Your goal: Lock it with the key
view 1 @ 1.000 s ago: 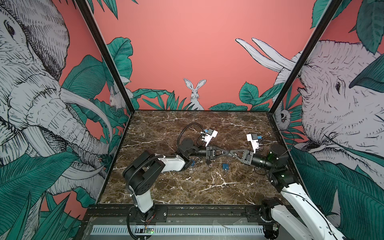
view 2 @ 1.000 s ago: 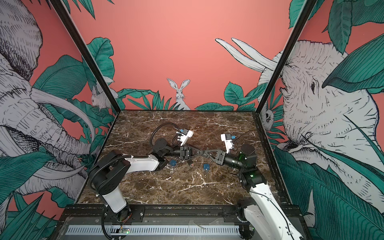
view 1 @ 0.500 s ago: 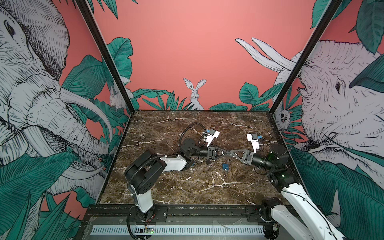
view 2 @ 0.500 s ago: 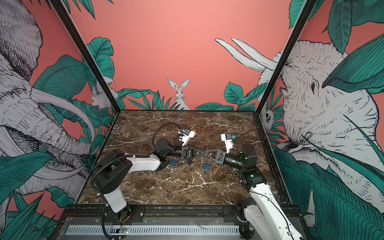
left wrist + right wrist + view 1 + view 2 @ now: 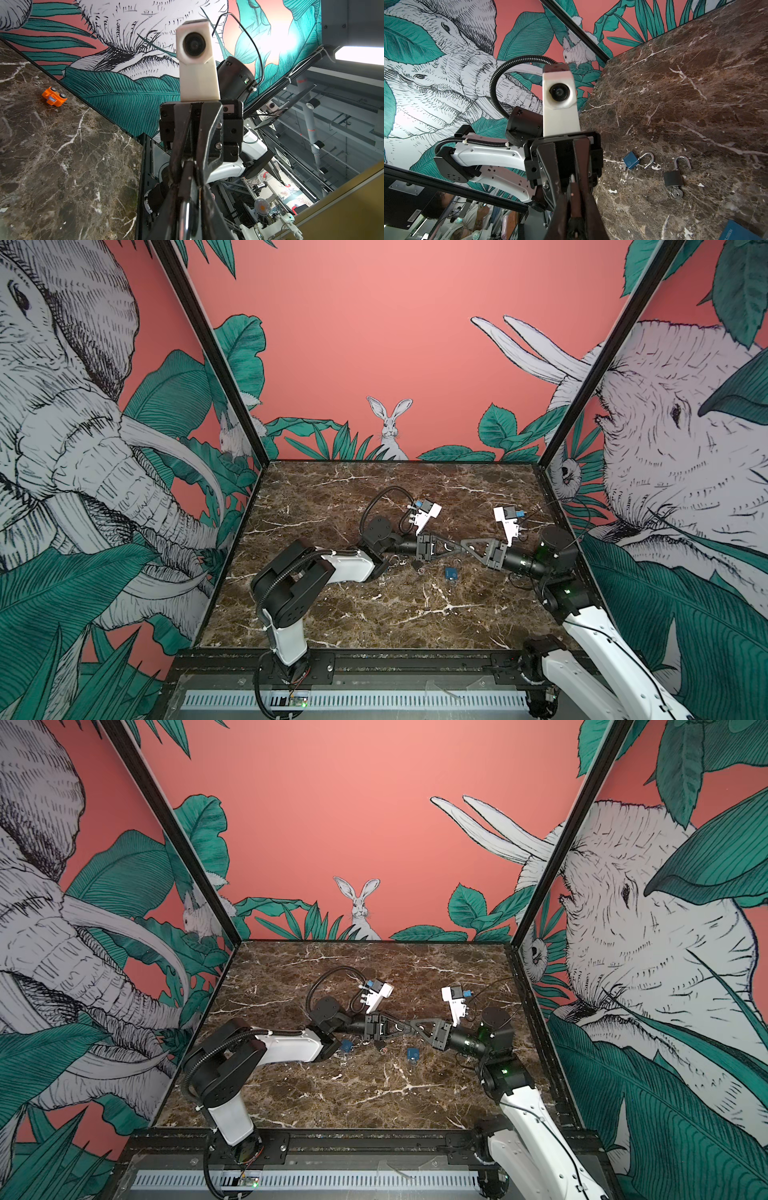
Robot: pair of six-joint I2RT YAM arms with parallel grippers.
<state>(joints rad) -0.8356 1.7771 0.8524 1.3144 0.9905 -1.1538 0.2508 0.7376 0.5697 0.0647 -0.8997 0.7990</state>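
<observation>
Gripping dark item (image 5: 185, 209), left claw (image 5: 456, 548), right claw (image 5: 466, 548) clenched, marble tabletop (image 5: 374, 614), jungle-mural walls (image 5: 374, 344)

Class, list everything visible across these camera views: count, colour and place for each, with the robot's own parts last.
table: one, brown marble, enclosure floor
blue padlock: one, blue, open, on table
blue item: one, blue, on table apart from the padlocks; unidentifiable
black padlock: one, black, open, beside blue padlock
key: one, silver, at black padlock's base
toy truck: one, orange, near a wall
held item: one, dark with shiny metal, between both end effectors
left end effector: one, black, gripping held item
right end effector: one, black, gripping held item
</observation>
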